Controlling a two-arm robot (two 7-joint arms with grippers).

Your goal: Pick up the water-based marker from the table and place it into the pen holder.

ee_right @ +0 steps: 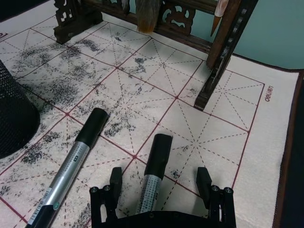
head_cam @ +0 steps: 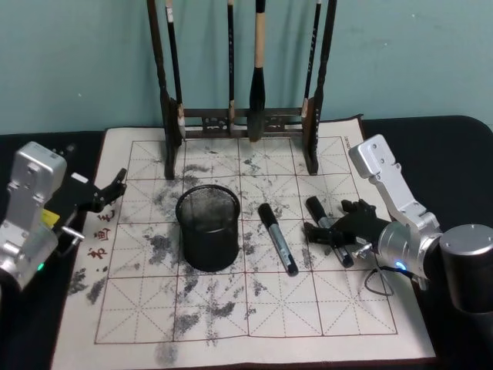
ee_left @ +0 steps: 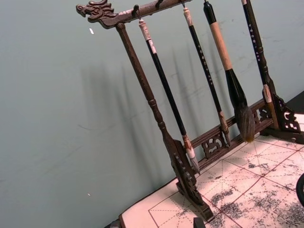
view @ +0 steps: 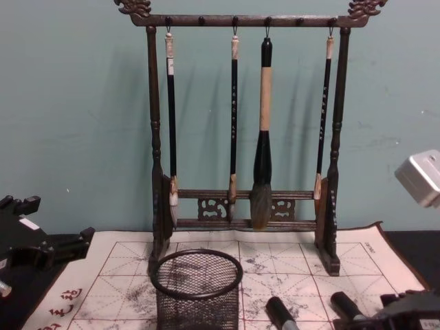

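water-based marker (ee_right: 152, 173) lies right of the pen holder (head_cam: 208, 243), its long axis running between the spread fingers (ee_right: 115, 178) of the right gripper (ee_right: 159, 178), while the left gripper (head_cam: 114, 187) sits parked left of the pen holder.

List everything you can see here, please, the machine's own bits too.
Pen holder: one, black wire mesh, upright in the middle of the mat.
Middle marker: one, black cap and grey barrel, lying flat just right of the holder.
Right marker: one, same colours, lying flat farther right.
Brush rack: one, dark carved wood, at the back of the mat.
Calligraphy brushes: four, dark or tan handles, hanging from the rack.
Practice mat: one, cream with a red grid and ink smudges, on the table.
Table: one, black.
Wall: teal, behind.
Left claw: one, black, open, at the mat's left edge.
Right claw: one, black, open, straddling the right marker.
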